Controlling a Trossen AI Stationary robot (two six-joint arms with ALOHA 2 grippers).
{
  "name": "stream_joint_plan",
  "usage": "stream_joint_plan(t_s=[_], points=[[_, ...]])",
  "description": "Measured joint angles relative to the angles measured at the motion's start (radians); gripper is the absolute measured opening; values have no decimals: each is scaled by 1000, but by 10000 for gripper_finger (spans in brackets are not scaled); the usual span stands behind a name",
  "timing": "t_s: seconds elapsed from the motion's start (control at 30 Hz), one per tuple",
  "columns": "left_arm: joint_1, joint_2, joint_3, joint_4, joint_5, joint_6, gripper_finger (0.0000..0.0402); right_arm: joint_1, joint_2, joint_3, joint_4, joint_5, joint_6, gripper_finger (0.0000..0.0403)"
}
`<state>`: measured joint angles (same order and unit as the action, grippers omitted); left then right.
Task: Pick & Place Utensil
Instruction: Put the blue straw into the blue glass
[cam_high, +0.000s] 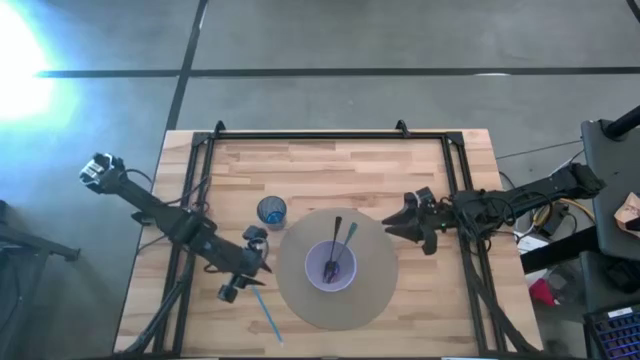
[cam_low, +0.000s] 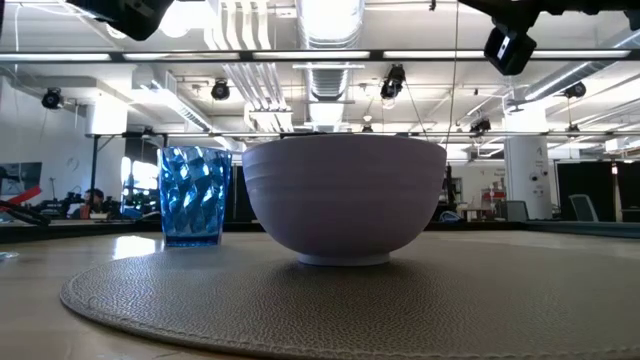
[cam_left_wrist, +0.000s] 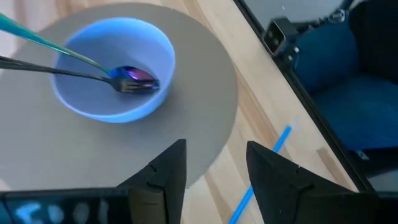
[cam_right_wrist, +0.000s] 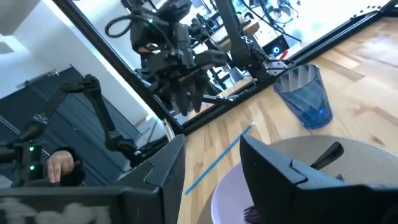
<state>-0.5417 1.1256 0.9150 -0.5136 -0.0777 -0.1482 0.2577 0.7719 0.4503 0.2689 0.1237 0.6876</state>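
Observation:
A lavender bowl (cam_high: 331, 265) sits in the middle of a round grey placemat (cam_high: 370, 300). Two utensils, one dark (cam_high: 334, 240) and one teal-handled (cam_high: 347, 240), lie in the bowl with their handles leaning on its far rim. In the left wrist view their heads (cam_left_wrist: 134, 79) rest on the bowl's (cam_left_wrist: 112, 68) bottom. A thin blue stick (cam_high: 268, 316) lies flat on the wood near the mat's left edge. My left gripper (cam_high: 260, 265) (cam_left_wrist: 214, 163) hovers open beside the mat, just far of the stick (cam_left_wrist: 258, 186). My right gripper (cam_high: 390, 224) (cam_right_wrist: 211, 158) is open over the mat's right far edge.
A blue faceted tumbler (cam_high: 271, 211) (cam_low: 195, 195) (cam_right_wrist: 305, 96) stands upright on the wood just off the mat's far left edge. A black frame (cam_high: 310, 135) runs along the table's far and side edges. Bare wood lies along the far side and to the right.

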Motion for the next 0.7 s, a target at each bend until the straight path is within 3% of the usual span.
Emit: stream_joint_plan(t_s=[0.13,0.4,0.7], points=[[-7,54,38,-20,19,0,158,0,2,0,0,2,-1,150],[-17,193,148,-227,41,-7,158,0,3,0,2,7,-8,147],[-23,289,153,-282,148,-51,158,0,3,0,-3,7,-14,137]])
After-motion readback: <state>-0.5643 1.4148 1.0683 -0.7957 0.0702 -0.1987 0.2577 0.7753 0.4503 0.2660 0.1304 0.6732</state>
